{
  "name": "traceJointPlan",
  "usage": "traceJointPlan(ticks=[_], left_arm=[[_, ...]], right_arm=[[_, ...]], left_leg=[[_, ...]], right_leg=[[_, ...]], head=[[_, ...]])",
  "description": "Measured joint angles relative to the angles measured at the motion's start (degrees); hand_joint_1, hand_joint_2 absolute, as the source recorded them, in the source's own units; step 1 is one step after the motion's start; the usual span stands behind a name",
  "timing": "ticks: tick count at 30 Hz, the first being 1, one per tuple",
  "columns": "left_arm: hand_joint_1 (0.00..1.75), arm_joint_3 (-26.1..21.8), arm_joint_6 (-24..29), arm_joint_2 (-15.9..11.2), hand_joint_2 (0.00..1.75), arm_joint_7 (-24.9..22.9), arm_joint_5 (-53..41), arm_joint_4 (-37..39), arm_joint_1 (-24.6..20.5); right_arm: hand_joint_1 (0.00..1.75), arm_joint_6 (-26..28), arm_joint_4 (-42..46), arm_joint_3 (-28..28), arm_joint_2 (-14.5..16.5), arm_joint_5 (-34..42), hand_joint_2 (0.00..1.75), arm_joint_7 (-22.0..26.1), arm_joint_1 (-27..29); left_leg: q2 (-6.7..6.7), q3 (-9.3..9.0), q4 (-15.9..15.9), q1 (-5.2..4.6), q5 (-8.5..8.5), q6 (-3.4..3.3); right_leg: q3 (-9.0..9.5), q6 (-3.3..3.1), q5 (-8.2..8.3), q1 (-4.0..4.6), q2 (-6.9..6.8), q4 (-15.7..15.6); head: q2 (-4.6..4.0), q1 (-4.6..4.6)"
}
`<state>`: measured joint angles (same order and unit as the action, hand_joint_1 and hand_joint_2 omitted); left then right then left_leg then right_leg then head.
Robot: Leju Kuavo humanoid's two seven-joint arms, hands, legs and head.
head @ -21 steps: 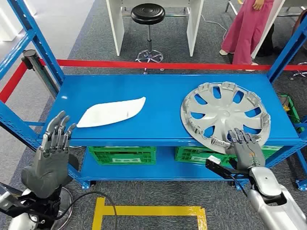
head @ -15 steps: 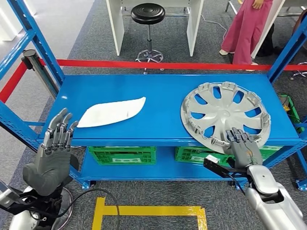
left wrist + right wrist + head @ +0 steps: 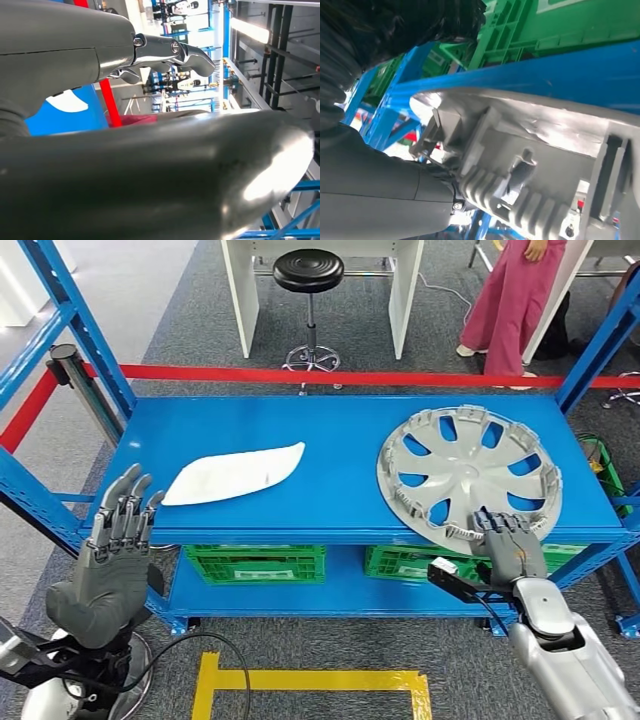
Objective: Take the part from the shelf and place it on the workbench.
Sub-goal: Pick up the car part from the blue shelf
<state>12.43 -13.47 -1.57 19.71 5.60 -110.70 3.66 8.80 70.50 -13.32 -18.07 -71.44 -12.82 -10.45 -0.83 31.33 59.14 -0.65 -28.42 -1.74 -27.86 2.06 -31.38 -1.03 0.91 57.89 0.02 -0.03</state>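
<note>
Pickup step: your right hand [image 3: 507, 548] grips hubcap [image 3: 469, 472] near rim on shelf [image 3: 340, 490]; left hand [image 3: 113, 550] open, idle. Next: lift clear.

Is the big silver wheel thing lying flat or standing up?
Lying flat: the wheel cover rests face-down on the blue shelf.

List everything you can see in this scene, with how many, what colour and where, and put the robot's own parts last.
Round ribbed plastic wheel cover: one, silver-grey, right part of the upper shelf, near edge overhanging the front.
Flat leaf-shaped panel: one, white, left part of that shelf.
Metal shelf rack: one, blue.
Plastic crates: two, green, lower shelf.
Barrier tape: one, red, behind the rack.
Round stool: one, black, beyond the tape.
Floor marking: yellow, below the rack.
Person: one, pink clothing, far right.
Left hand: grey, fingers apart, front-left of rack.
Right hand: grey, gripping the cover's near rim.
</note>
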Motion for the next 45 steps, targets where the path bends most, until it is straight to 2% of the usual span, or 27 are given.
traceJointPlan(ticks=[18, 20, 22, 27, 31, 38, 45], left_arm=[[0.00, 0.22, 0.20, -0.24, 0.00, 0.41, 0.36, 0.08, -0.22], [0.00, 0.23, 0.16, -0.27, 0.00, 0.55, 0.35, 0.08, -0.21], [0.00, 0.23, 0.34, -0.32, 0.00, 0.99, 0.15, 0.08, 0.29], [0.00, 0.10, 0.65, -0.37, 0.00, 2.06, -0.34, 0.08, 1.64], [0.00, -0.42, 0.77, -0.37, 0.00, 3.24, -1.03, 0.05, 3.45], [0.00, -1.24, 1.15, -0.37, 0.00, 4.70, -1.76, -0.29, 5.55], [0.00, -2.32, 2.11, -0.34, 0.00, 6.51, -2.61, -1.31, 7.62]], right_arm=[[1.75, 0.43, -1.65, 0.16, 0.32, 0.47, 1.75, 0.34, -1.59], [1.75, 0.92, -1.65, 0.34, 0.32, 0.55, 1.75, 0.61, -1.54], [1.75, 3.68, -0.47, 1.19, 0.43, 0.87, 1.75, 1.55, -0.10], [1.75, 11.25, 5.41, 3.46, 1.05, 1.64, 1.75, 4.26, 4.37], [1.75, 16.64, 14.46, 5.61, 1.73, 1.72, 1.75, 6.68, 7.41], [1.75, 21.49, 28.38, 7.55, 2.57, 3.01, 1.75, 10.55, 10.38], [1.75, 26.42, 39.81, 7.04, 2.73, 3.90, 1.75, 14.39, 12.27]], left_leg=[[-0.03, -0.18, 0.01, 0.00, 0.02, -0.06], [-0.03, -0.18, 0.01, 0.00, 0.02, -0.06], [-0.05, -0.15, 0.01, 0.00, 0.03, -0.06], [-0.10, 0.02, 0.02, -0.02, 0.03, -0.07], [-0.10, 0.11, 0.02, -0.02, 0.03, -0.07], [-0.14, 0.25, 0.00, -0.01, 0.03, -0.06], [-0.15, 0.29, 0.00, -0.01, 0.03, -0.06]], right_leg=[[-0.11, 0.03, 0.01, 0.00, -0.07, -0.03], [-0.05, 0.04, 0.02, 0.00, -0.07, -0.03], [0.10, 0.05, 0.03, 0.00, -0.09, -0.03], [0.11, 0.06, 0.03, -0.01, -0.13, -0.02], [0.01, 0.06, 0.03, -0.01, -0.12, -0.01], [-0.11, 0.06, 0.02, 0.00, -0.16, 0.00], [-0.16, 0.06, 0.02, -0.01, -0.16, 0.00]], head=[[0.00, -0.01], [0.00, 0.00], [0.00, -0.01], [0.00, -0.01], [0.00, -0.01], [0.00, -0.01], [0.00, 0.00]])
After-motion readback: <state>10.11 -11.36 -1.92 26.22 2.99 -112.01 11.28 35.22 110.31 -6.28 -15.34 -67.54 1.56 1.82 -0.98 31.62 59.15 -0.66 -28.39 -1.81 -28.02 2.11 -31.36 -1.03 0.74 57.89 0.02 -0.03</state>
